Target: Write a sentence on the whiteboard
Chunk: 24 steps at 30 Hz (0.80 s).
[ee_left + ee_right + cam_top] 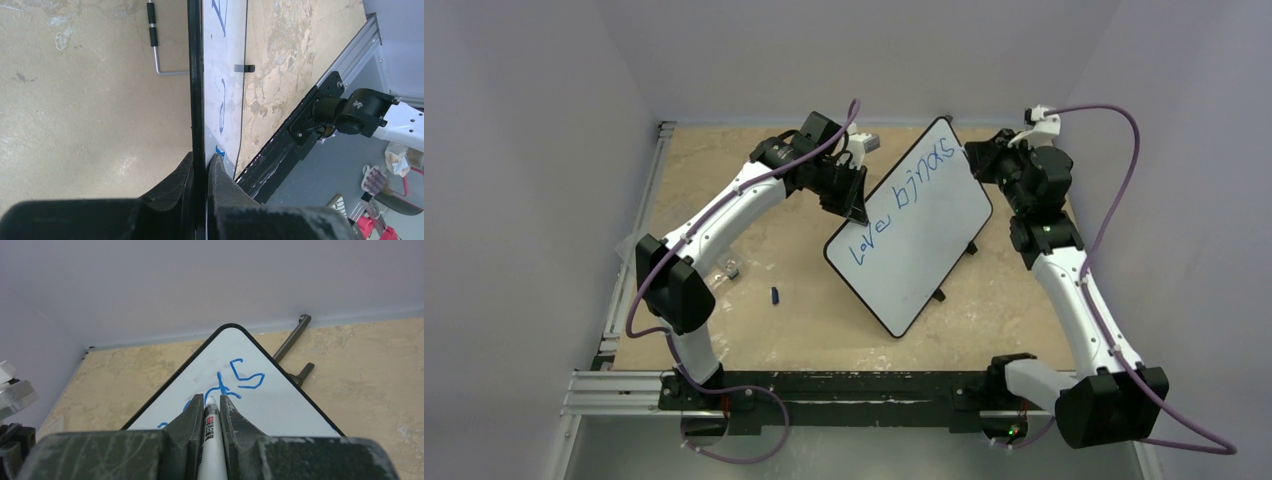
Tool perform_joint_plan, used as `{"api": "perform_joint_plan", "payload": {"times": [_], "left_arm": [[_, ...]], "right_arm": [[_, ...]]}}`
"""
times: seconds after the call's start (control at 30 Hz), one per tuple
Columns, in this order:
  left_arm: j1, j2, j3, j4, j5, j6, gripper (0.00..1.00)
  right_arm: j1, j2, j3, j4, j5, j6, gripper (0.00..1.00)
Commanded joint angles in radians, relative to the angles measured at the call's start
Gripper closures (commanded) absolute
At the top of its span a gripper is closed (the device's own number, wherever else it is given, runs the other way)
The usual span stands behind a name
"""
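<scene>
The whiteboard (919,235) lies tilted across the middle of the table, white with a black rim. Blue handwriting, the sentence (904,200), reads roughly "love binds" in one line. My left gripper (856,205) is shut on the board's left edge; in the left wrist view its fingers (220,175) clamp the black rim (197,75). My right gripper (972,155) is at the board's far corner, shut on a white marker (211,440) whose tip is clear of the board (280,405).
A small blue marker cap (776,295) and a small pale object (733,268) lie on the tabletop left of the board. Black board feet (940,294) stick out at its right edge. A metal stand rod (156,45) lies behind the board. Grey walls close in all round.
</scene>
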Motion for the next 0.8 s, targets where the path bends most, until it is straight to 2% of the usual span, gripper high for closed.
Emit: {"api": "perform_joint_plan", "payload": {"times": [0.0,0.23,0.43,0.77], "left_arm": [[-0.033,0.021,-0.027,-0.045,-0.154,0.125,1.00],[-0.034,0.027,-0.030,-0.037,-0.148,0.122,1.00],[-0.034,0.052,-0.029,-0.033,-0.136,0.113,1.00],[-0.040,0.052,-0.033,-0.025,-0.131,0.102,1.00]], "right_arm": [[0.002,-0.054,-0.043,-0.030,-0.031,-0.019,1.00],[0.002,-0.100,-0.126,-0.009,-0.127,-0.048,1.00],[0.003,-0.138,-0.260,0.118,-0.330,0.046,1.00],[0.019,-0.182,-0.350,0.164,-0.431,0.030,1.00]]}}
